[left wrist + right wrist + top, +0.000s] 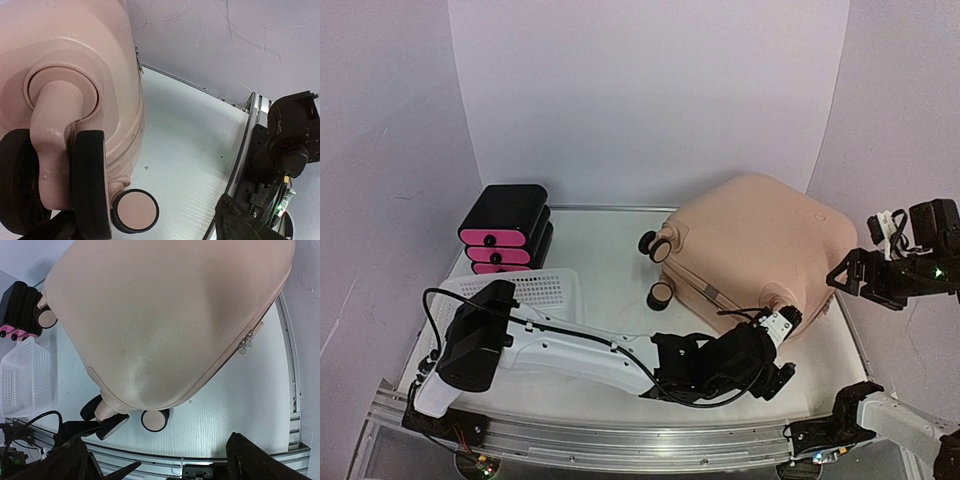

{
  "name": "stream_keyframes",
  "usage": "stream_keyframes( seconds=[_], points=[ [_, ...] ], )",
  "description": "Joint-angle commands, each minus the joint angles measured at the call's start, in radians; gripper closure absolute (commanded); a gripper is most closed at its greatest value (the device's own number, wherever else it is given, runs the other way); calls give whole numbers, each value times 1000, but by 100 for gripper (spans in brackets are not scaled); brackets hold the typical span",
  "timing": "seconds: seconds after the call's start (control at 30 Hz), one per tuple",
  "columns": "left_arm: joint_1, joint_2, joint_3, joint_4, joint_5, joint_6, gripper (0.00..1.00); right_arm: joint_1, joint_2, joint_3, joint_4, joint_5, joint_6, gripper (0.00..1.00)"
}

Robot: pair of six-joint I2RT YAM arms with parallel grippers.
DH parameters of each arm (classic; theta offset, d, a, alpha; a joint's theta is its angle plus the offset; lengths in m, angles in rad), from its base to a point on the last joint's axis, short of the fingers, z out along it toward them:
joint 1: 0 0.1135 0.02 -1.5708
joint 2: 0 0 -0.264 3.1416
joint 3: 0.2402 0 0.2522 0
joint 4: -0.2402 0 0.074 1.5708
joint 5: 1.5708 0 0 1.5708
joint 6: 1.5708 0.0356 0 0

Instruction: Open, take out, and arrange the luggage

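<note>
The luggage [755, 245], a peach-pink hard-shell suitcase, lies closed on its side at the right of the table, its black spinner wheels [655, 245] facing left and toward me. My left gripper [780, 328] reaches to its near corner and is open. In the left wrist view the luggage [75, 55] fills the left, with a double wheel [55, 185] by my left finger and a small wheel [134, 210] between the fingers [242, 222]. My right gripper [850, 275] hovers open and empty above the luggage's right side [165, 315]. The zipper pull [245, 344] hangs on its right edge.
A small black-and-pink drawer box [505, 228] stands at the back left, and a white mesh basket [540, 292] sits in front of it, partly under my left arm. White walls close in the back and sides. A metal rail [620, 440] runs along the near edge.
</note>
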Motion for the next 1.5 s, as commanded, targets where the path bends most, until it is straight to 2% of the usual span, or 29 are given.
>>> stream_keyframes(
  seconds=[0.0,0.17,0.57,0.63,0.77,0.93,1.07,1.3,1.4,1.47],
  points=[
    [78,-143,-62,94,-144,-43,12,-5,15,-3,21,-10,-13,2],
    [78,-203,-117,94,-193,-16,8,-5,17,-5,22,-5,-19,2],
    [81,-394,-396,109,-53,13,1,-5,19,20,10,10,-25,2],
    [102,-419,-415,107,18,26,0,-5,20,23,7,3,-28,2],
    [160,-403,-398,106,174,-1,1,-5,22,1,13,-13,-19,2],
    [191,-322,-298,104,396,7,1,-5,44,8,8,-33,-19,2],
    [195,-250,-208,81,379,-10,1,-6,42,5,8,-35,-13,2],
    [204,-163,-93,8,305,-17,20,-5,37,-10,10,-40,-4,2],
    [207,-175,-98,-25,240,-14,30,-5,43,-4,8,-36,-6,2],
    [214,-185,-113,-34,200,-2,40,-6,35,-19,10,-33,-8,2]
  ],
)
